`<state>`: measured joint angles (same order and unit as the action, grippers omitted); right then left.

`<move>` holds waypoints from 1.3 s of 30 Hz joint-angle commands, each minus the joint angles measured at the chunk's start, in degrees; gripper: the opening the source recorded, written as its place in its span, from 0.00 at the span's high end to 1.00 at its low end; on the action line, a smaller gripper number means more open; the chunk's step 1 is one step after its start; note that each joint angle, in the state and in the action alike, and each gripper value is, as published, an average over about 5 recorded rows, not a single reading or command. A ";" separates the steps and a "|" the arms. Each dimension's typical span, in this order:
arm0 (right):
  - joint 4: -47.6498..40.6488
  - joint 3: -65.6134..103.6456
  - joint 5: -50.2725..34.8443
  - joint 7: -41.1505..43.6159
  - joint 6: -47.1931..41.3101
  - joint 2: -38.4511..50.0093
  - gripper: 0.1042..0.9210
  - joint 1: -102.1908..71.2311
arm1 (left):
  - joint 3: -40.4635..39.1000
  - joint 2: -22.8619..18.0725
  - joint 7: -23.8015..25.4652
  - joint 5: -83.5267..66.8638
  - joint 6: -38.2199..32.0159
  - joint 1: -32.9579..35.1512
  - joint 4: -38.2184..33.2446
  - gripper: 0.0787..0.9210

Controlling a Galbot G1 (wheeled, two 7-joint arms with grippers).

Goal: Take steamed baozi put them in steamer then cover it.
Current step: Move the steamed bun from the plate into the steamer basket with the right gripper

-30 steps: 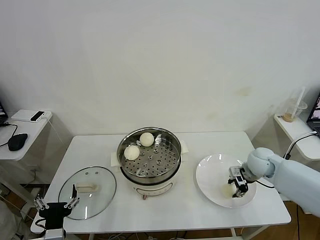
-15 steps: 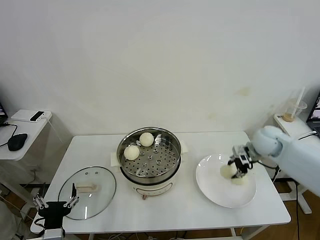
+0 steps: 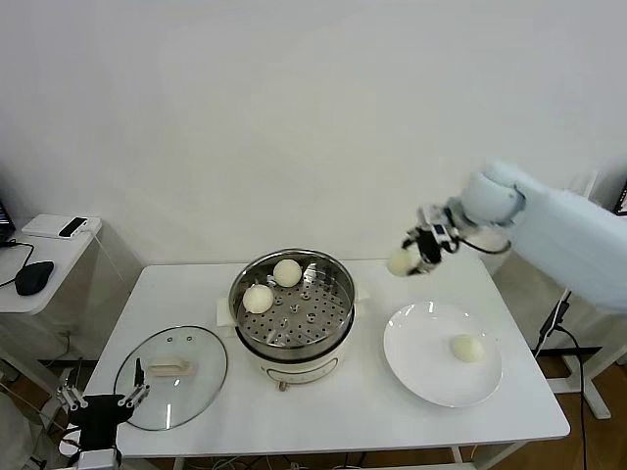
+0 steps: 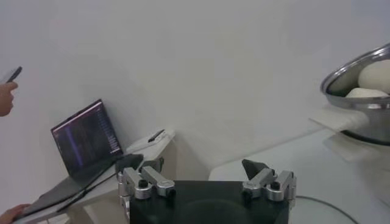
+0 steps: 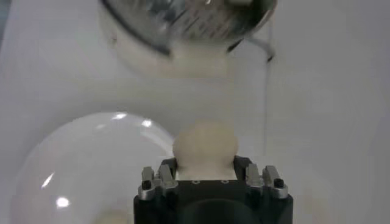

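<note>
The steel steamer (image 3: 292, 311) stands mid-table on its white base, with two steamed baozi (image 3: 287, 272) (image 3: 259, 298) on the perforated tray. My right gripper (image 3: 419, 251) hangs in the air between steamer and white plate (image 3: 421, 364), shut on a third baozi (image 3: 401, 260); the right wrist view shows this bun (image 5: 205, 146) squeezed between the fingers, with the steamer (image 5: 183, 24) farther off. One more baozi (image 3: 467, 348) lies on the plate. The glass cover (image 3: 171, 377) lies flat on the table at the left. My left gripper (image 3: 101, 399) waits open at the near-left table edge.
A side table at the left carries a phone (image 3: 73, 227) and a mouse (image 3: 34, 277); a laptop (image 4: 85, 137) shows in the left wrist view. A plastic cup (image 3: 573, 215) stands on a shelf at the right.
My right gripper rose from the plate with a baozi and moved up and left toward the steamer, leaving one bun on the plate. The left arm stayed almost still.
</note>
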<state>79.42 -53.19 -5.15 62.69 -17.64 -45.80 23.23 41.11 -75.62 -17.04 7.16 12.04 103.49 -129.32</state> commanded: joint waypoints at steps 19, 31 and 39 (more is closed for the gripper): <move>-1.41 -15.03 2.82 -6.74 16.07 -25.82 0.41 0.28 | 2.43 -1.25 0.00 -0.44 0.04 0.46 -0.34 0.12; 0.81 -17.17 9.50 -6.09 22.59 -25.61 0.41 -0.13 | 2.05 -1.73 -0.12 -0.43 -0.04 0.32 -0.32 0.12; 0.85 -17.43 9.48 -4.53 23.73 -25.86 0.41 -0.04 | 2.27 -1.64 -0.17 -0.59 -0.08 0.57 -0.33 0.12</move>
<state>79.82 -69.48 2.04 57.50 3.02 -70.73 23.37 43.35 -77.28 -17.17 6.64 11.99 103.97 -129.62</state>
